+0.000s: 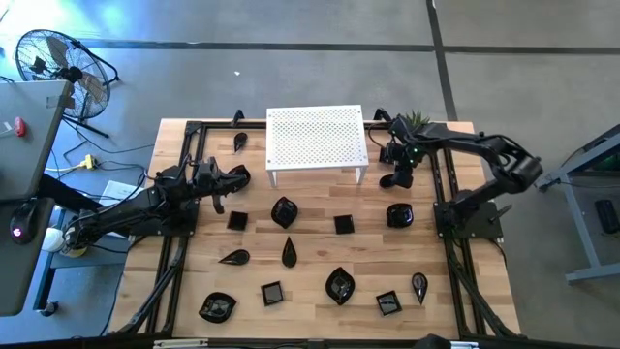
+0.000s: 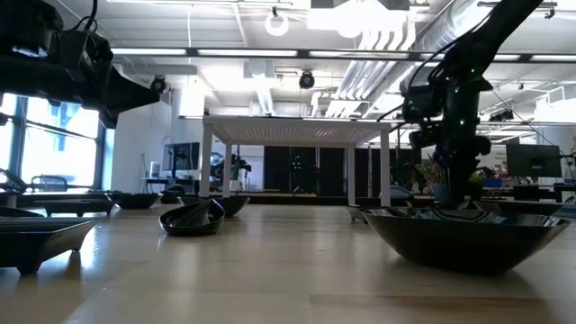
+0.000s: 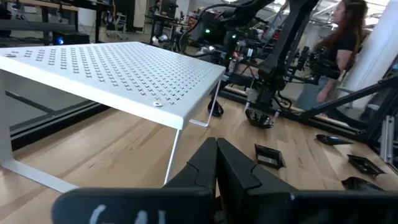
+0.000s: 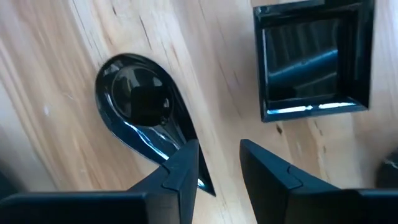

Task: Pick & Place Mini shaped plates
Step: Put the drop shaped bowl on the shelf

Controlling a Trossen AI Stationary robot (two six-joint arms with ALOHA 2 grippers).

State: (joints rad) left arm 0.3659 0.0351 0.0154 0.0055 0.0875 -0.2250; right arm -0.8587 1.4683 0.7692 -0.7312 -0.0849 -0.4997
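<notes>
Presently: glossy black teardrop-shaped ceramic mini plate (image 4: 140,109), on bare wood below the parted right gripper (image 4: 219,163). Probably light, rigid, slippery, chippable; pinch its rim. Left gripper (image 3: 216,163) closed, empty.

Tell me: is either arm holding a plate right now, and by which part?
Nothing is held. The right gripper is open above the wood, nothing between its fingers, a teardrop plate beside it. The left gripper is shut and empty.
</notes>
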